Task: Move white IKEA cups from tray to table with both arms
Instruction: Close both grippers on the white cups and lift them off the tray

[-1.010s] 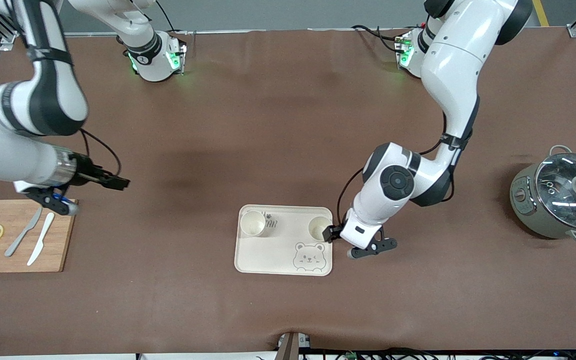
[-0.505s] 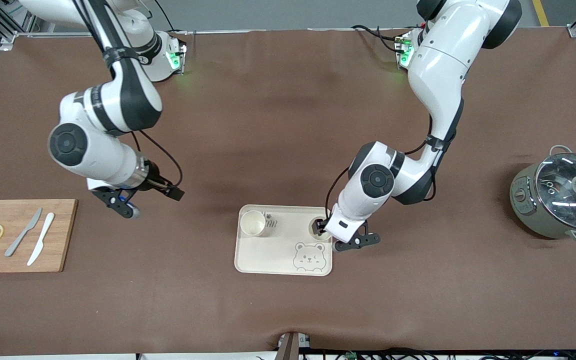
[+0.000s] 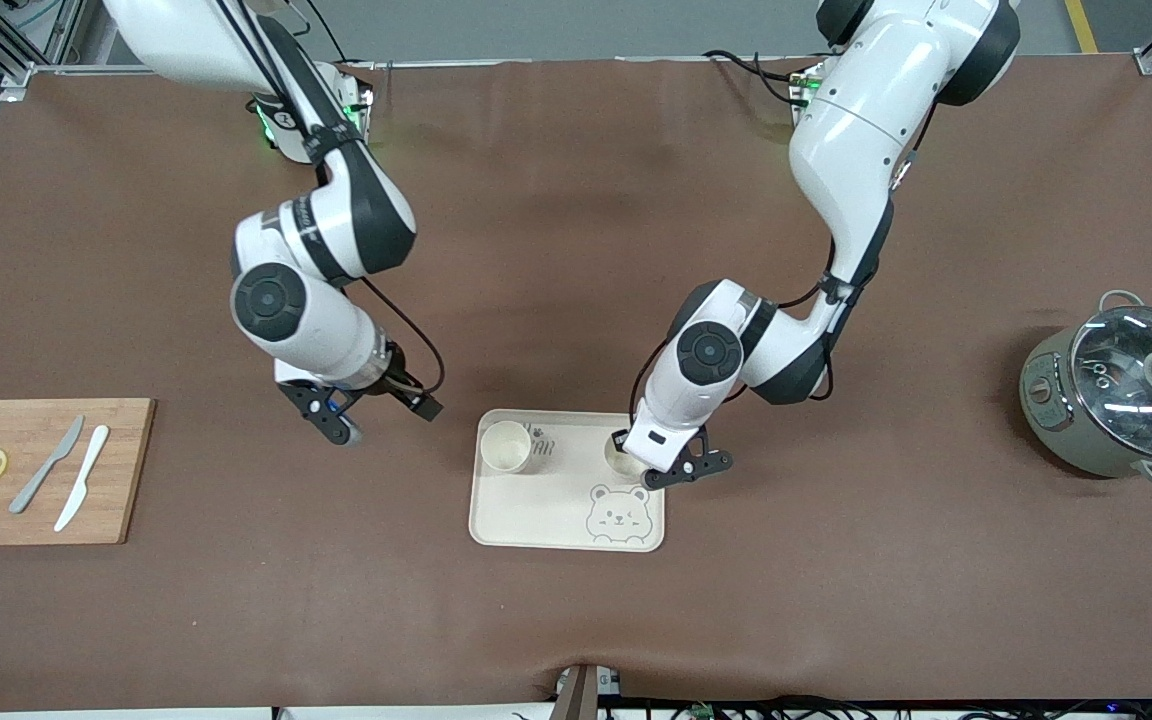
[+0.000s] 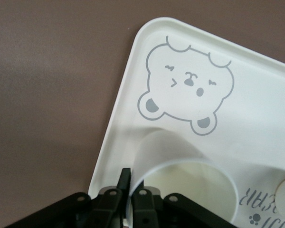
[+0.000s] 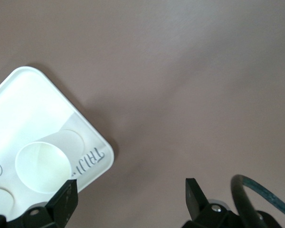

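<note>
The bear-print tray point(image 3: 536, 520) carries both upright white cups, mouths up. The left gripper point(image 3: 626, 455) is clamped on the rim of one cup point(image 4: 180, 185). The other cup point(image 3: 507, 446) stands free toward the right arm's end. The right gripper point(image 3: 376, 415), fingers apart, hovers over bare table beside the tray. A cutting board point(image 3: 36, 470) and a pot point(image 3: 1116, 400) lie well apart.

Brown table point(image 3: 576, 250): tray point(image 3: 536, 515), board point(image 3: 121, 470), pot point(image 3: 1066, 420).

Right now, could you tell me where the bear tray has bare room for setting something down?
The tray is bare between the two cups and along its nearer edge beside the bear print. It is crowded at one cup, where the left pincer is shut on the rim, and at the other cup, with the open right pincer close by over the table.
</note>
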You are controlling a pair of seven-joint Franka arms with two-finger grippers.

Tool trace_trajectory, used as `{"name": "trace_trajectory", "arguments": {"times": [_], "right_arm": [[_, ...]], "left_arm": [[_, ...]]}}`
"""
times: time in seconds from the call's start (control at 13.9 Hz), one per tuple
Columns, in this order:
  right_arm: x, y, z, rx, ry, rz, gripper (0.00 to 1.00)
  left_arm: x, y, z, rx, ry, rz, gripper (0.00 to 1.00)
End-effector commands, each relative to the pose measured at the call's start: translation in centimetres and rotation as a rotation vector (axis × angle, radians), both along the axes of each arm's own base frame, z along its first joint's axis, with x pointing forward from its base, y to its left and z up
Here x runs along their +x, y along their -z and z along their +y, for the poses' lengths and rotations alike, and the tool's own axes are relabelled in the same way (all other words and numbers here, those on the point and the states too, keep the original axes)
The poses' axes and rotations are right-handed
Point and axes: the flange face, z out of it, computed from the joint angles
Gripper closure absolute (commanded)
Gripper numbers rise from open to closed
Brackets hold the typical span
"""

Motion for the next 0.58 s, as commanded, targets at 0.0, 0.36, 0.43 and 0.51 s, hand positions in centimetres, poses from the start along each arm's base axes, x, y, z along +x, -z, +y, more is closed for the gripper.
{"name": "trace_trajectory", "arguments": {"times": [0.0,0.36,0.43,0.51], "right_arm": [[1.0,1.7,1.9,0.014,0.051,-0.014,0.0],[2.2,5.1,6.2,0.014,0.128,-0.013,0.0],[2.4,5.1,6.6,0.046,0.145,-0.025,0.02],[2.5,5.0,6.9,0.078,0.164,-0.039,0.09]], "left_arm": [[1.2,-1.4,0.9,0.036,0.018,-0.052,1.0],[3.3,-8.2,3.5,0.038,0.034,-0.144,1.0],[3.8,-10.2,4.5,0.034,0.019,-0.164,1.0],[4.4,-12.6,5.9,0.032,0.002,-0.183,1.0]]}}
